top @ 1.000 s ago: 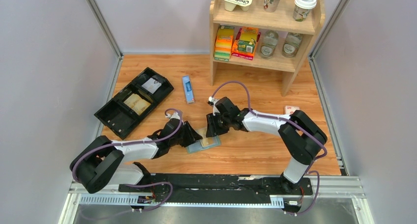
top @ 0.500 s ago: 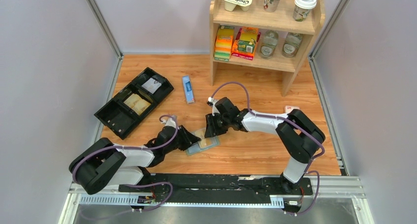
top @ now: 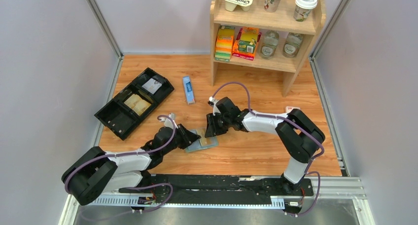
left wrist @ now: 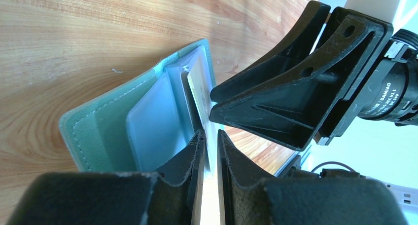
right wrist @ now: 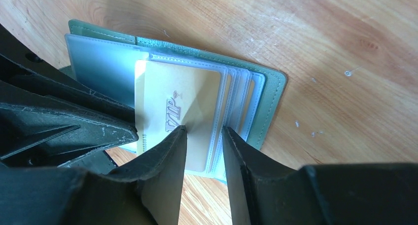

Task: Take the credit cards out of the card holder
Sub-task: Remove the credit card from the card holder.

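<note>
Tan VIP plastic card (right wrist: 167, 101) juts toward left arm from sage-green bifold card holder (right wrist: 273, 92) | left jaws astride its edge, grip unclear | right jaws parted, pinning pocket pages (right wrist: 241, 96)

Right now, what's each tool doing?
Left tool: nearly closed around the card at its edge; grip cannot be told.
Right tool: open, tips down on the wallet, holding nothing.

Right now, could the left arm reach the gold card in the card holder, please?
Probably yes: the gold card juts from the card holder, its edge inside the left gripper; the right gripper leaves it free.
</note>
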